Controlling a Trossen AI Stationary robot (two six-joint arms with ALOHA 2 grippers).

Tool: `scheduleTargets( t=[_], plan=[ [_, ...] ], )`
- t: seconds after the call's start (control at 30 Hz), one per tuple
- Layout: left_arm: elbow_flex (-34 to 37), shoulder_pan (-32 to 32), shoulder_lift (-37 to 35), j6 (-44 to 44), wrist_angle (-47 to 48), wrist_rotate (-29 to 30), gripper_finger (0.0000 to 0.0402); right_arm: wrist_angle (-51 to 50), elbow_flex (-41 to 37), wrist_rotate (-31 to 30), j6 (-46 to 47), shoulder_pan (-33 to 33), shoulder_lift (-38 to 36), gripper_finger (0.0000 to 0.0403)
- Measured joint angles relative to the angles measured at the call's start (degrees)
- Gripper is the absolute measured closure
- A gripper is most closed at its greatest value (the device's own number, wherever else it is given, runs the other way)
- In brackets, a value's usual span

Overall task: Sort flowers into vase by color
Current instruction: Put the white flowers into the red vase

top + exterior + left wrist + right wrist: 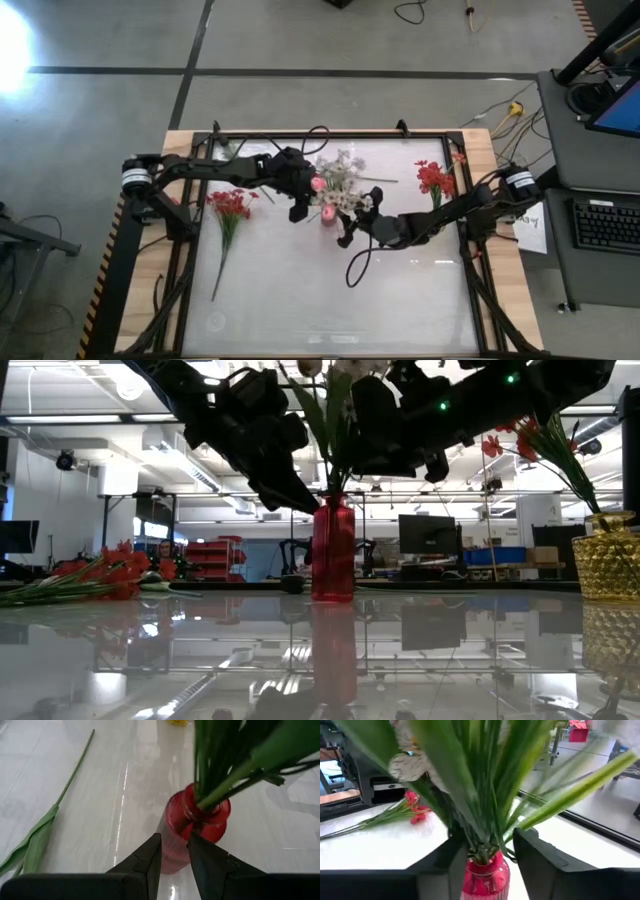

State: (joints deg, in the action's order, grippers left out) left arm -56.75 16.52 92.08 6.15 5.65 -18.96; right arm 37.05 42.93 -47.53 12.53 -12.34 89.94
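While both tools hang over the red vase mid-table, right tool has fingers apart astride the stems, gripping nothing; left tool fingers narrowly apart, empty. Loose red flowers lie L of vase, stems running toward table front: left arm nearer.

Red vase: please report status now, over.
Both claws, left and right, open beside red vase. Flowers standing in it. Red bunch still on table.

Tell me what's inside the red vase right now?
The red vase holds a bundle of green stems with pink rosebuds and white blossoms fanning above it. How deep the stems reach is hidden behind the tinted glass.
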Motion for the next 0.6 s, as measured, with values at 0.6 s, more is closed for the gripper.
scheduleTargets(
  t=[0.6],
  plan=[
    [0.0,3.9,-9.2,2.5,16.0,7.0,0.0316,-30.8,18.7,2.3,10.0,0.0,-1.7,0.0144]
  ],
)
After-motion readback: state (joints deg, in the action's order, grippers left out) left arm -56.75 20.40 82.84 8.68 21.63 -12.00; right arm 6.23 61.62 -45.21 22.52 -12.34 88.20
